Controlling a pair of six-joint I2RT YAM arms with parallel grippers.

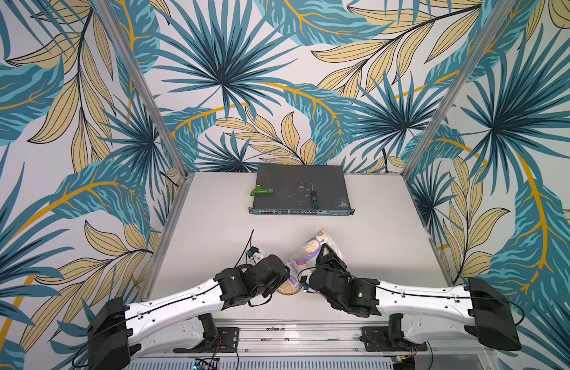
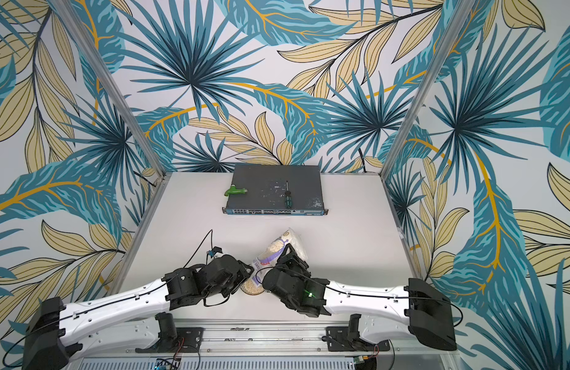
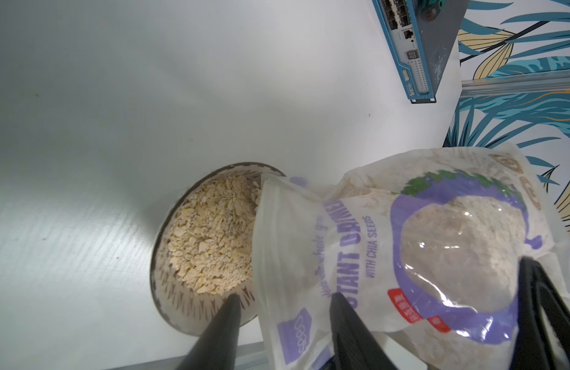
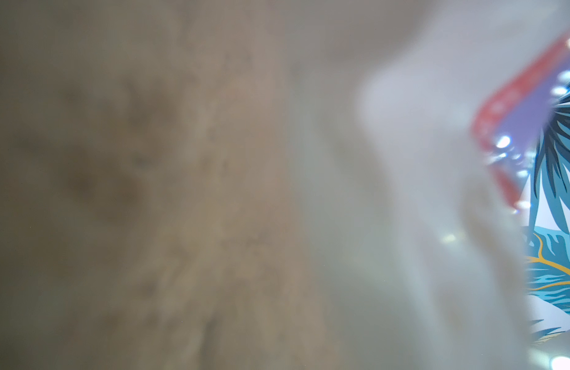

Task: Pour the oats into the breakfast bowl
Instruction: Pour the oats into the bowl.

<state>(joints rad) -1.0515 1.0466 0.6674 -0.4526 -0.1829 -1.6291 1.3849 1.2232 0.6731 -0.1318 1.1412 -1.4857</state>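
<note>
The breakfast bowl (image 3: 181, 314), white with a dark lattice pattern and a dark rim, stands on the table's near middle and holds a heap of the oats (image 3: 210, 243). In both top views it shows between the two wrists (image 1: 290, 292) (image 2: 252, 291). The clear oats pouch (image 1: 309, 250) (image 3: 405, 243) is tilted, its open mouth over the bowl. My right gripper (image 1: 324, 251) is shut on the pouch's upper part; its wrist view is filled by the blurred pouch (image 4: 277, 192). My left gripper (image 3: 284, 296) is open, one finger over the bowl's inner wall, the pouch's lower corner between its fingers.
A dark network switch (image 1: 301, 192) lies at the table's back, with a green fitting (image 1: 261, 191) and a screwdriver (image 1: 313, 195) on it. A small camera with a black cable (image 1: 255, 253) is mounted on the left wrist. Aluminium posts flank the table.
</note>
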